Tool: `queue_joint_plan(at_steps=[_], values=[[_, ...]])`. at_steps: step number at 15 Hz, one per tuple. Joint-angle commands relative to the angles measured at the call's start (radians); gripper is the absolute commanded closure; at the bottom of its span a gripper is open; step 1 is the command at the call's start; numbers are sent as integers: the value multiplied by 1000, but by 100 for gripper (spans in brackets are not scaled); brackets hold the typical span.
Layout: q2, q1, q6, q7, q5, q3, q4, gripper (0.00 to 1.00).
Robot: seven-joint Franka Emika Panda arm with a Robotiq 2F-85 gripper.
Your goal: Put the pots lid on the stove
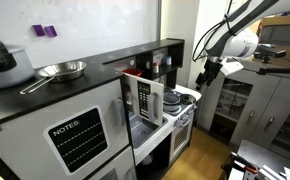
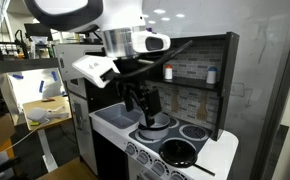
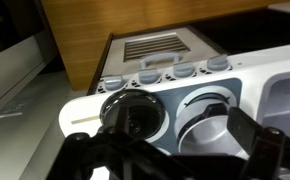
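Observation:
The white toy stove (image 2: 200, 150) has dark round burners and shows in both exterior views (image 1: 182, 97). A silver round lid (image 3: 207, 122) with a black handle lies on one burner, and it also shows in an exterior view (image 2: 155, 124). A black pan (image 2: 178, 152) sits on the front burner, seen as a dark bowl in the wrist view (image 3: 135, 115). My gripper (image 2: 140, 101) hangs just above the lid, with its fingers spread to either side of it in the wrist view (image 3: 185, 140). It is open and holds nothing. It also shows in an exterior view (image 1: 209, 72).
A long black countertop (image 1: 55, 95) carries a steel pan (image 1: 60, 70) and a light grey pot (image 1: 0, 62). The toy kitchen's back wall and shelf (image 2: 200, 70) rise behind the stove. Stove knobs (image 3: 165, 72) line its front edge. A grey sink (image 2: 115, 118) lies beside the stove.

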Motion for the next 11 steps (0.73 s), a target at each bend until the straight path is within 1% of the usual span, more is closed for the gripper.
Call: queue_joint_plan(at_steps=[1, 3, 5, 8, 9, 11], values=[[-116, 84, -161, 69, -122, -42, -23, 0], [-148, 127, -251, 105, -166, -34, 0, 0], [-161, 168, -300, 134, -188, -27, 25, 0], [-154, 226, -377, 120, -162, -33, 78, 0], [-173, 226, -314, 133, -169, -37, 37, 0], [-170, 237, -345, 132, -168, -36, 56, 0]])
